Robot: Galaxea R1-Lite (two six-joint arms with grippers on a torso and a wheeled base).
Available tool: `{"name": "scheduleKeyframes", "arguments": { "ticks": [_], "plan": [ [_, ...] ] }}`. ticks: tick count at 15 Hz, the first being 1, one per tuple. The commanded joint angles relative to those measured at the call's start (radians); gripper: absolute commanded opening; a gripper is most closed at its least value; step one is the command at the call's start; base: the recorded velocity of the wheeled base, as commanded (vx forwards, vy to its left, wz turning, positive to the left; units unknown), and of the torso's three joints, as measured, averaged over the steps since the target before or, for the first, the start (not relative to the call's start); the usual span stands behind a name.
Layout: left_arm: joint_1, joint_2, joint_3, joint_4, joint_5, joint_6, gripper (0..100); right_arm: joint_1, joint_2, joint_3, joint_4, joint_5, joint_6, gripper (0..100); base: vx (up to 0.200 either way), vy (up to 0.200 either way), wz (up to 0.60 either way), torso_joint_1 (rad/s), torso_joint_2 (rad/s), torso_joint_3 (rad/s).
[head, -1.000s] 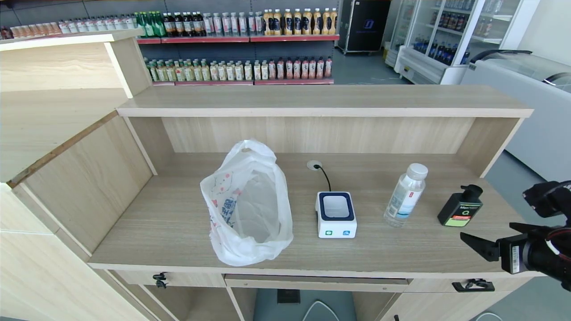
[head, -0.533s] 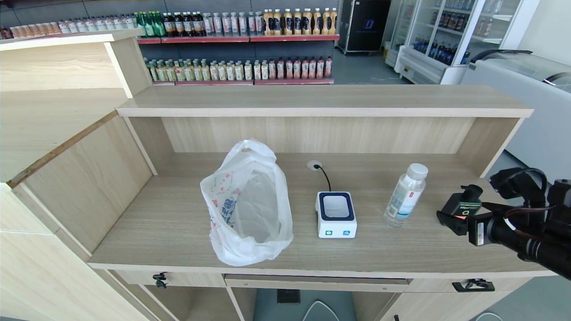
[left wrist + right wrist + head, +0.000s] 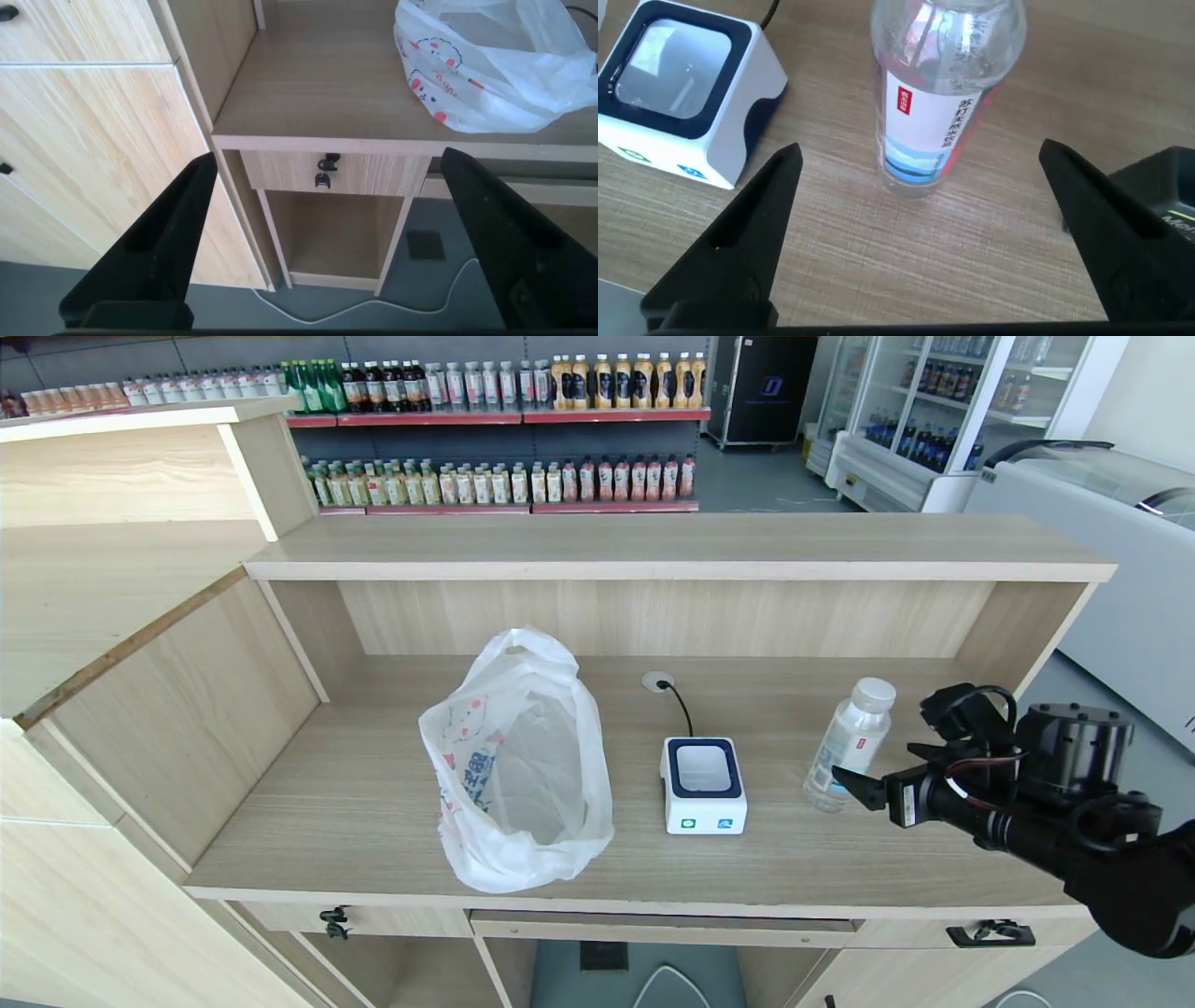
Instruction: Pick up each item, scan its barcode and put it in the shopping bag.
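The right claw [image 3: 920, 151] is wide open and empty, just beside the bottle [image 3: 848, 747]. The left claw [image 3: 329, 159] is open and empty too.

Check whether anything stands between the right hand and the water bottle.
Nothing visible does. The right hand is open and faces the water bottle directly, with only bare counter between them. The scanner stands to one side and the black pump bottle to the other.

The counter [image 3: 355, 803] looks matt wood-grain, the shopping bag [image 3: 523, 765] thin crinkled plastic, the bottle [image 3: 848, 747] clear glossy plastic.
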Motion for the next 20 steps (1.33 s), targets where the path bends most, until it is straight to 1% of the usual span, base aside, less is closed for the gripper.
{"name": "scheduleKeyframes", "arguments": {
  "ticks": [1,2,11,20],
  "plan": [
    [0.0,0.0,0.0,0.0,0.0,0.0,100,0.021,0.07,-0.029,-0.026,0.001,-0.003,100,0.0,0.0,0.0,0.0,0.0,0.0],
    [0.0,0.0,0.0,0.0,0.0,0.0,100,0.029,0.095,-0.041,-0.049,0.001,-0.007,100,0.0,0.0,0.0,0.0,0.0,0.0],
    [0.0,0.0,0.0,0.0,0.0,0.0,100,0.046,0.196,-0.128,-0.104,0.004,-0.004,100,0.0,0.0,0.0,0.0,0.0,0.0],
    [0.0,0.0,0.0,0.0,0.0,0.0,100,0.046,0.27,-0.246,-0.103,0.005,-0.001,100,0.0,0.0,0.0,0.0,0.0,0.0]
  ]
}}
